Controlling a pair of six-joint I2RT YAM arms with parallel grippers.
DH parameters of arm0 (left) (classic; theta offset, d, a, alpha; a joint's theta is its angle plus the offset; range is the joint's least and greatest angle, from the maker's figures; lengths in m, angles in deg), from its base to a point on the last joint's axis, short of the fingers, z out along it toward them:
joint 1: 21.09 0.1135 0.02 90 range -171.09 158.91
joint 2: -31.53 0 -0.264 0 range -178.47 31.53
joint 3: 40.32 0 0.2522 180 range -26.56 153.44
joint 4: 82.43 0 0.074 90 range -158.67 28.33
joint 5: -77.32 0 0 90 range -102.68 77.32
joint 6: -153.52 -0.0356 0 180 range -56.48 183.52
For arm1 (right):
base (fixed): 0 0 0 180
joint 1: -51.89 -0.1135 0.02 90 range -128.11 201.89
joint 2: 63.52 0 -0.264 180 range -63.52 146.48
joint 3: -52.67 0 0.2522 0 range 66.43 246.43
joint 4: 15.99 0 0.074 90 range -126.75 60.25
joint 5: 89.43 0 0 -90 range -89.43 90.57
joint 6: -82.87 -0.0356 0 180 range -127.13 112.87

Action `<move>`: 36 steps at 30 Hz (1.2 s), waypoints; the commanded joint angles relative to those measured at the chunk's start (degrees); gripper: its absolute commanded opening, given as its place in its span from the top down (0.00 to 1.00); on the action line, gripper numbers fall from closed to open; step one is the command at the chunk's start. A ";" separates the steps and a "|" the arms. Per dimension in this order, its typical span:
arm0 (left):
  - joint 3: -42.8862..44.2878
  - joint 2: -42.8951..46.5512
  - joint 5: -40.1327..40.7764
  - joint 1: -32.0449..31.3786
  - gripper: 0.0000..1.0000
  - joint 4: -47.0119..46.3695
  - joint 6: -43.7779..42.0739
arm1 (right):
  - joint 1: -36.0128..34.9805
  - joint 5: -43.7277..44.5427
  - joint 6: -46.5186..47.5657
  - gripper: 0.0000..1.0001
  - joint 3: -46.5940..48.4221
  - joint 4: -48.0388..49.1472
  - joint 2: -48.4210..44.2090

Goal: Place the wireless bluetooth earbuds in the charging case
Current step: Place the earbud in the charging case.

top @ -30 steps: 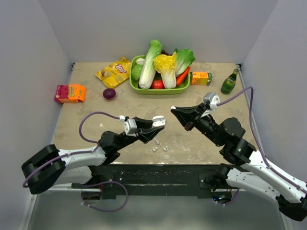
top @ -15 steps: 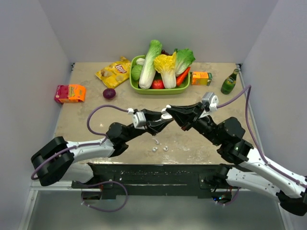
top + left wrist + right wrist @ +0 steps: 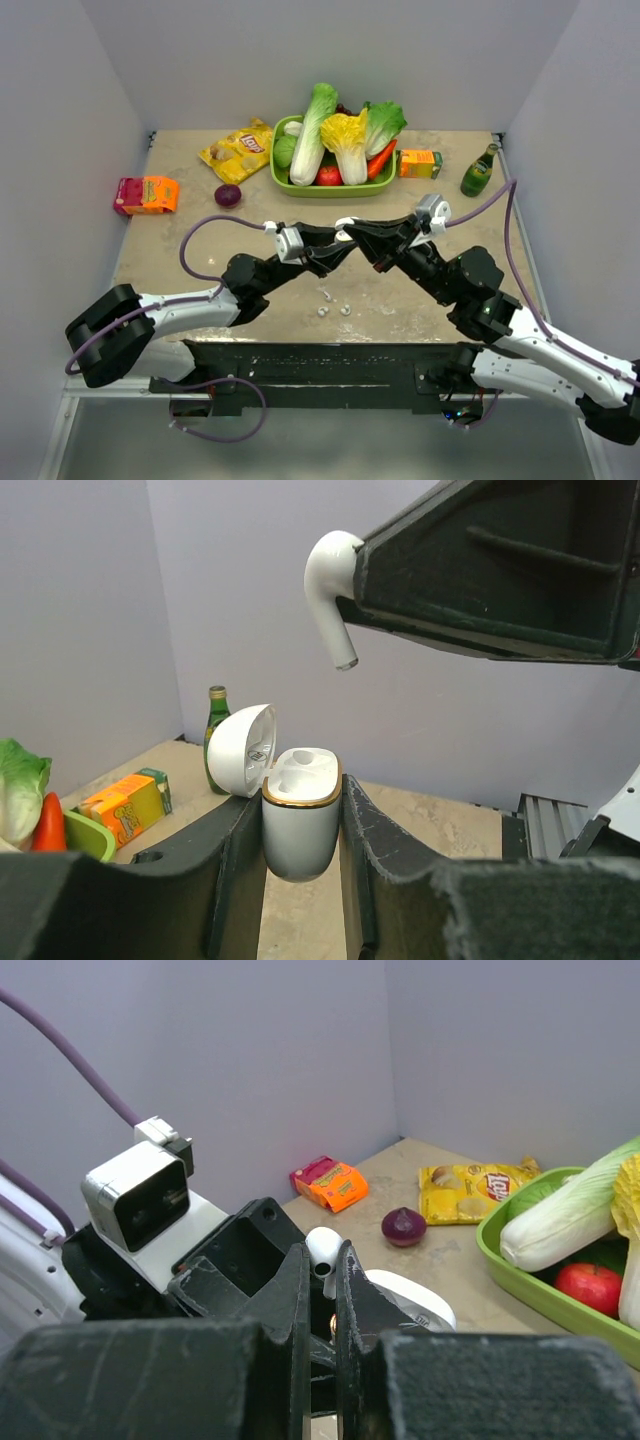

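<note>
A: Your left end effector is clamped on the white glossy plastic charging case with a gold rim. The case stands upright between its fingers, with its domed lid swung open to the left in the wrist view.

B: Your right end effector pinches one white glossy plastic earbud, stem hanging down. It sits just above the case's open sockets, not touching.

A: You also have small white earbuds lying loose on the beige surface, beneath both end effectors.
</note>
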 commanded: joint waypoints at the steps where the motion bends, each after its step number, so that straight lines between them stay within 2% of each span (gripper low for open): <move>1: 1.52 -0.06 1.92 0.23 1.00 -12.48 1.55 | -0.40 3.73 0.33 1.00 -0.54 3.54 0.01; 13: 2.04 -1.03 3.50 0.23 1.00 -12.31 4.89 | -0.57 4.96 -1.16 1.00 -1.51 3.54 2.39; 36: 0.99 -0.76 3.77 0.15 1.00 -14.68 4.45 | -0.66 6.11 -1.34 1.00 -1.68 0.73 4.76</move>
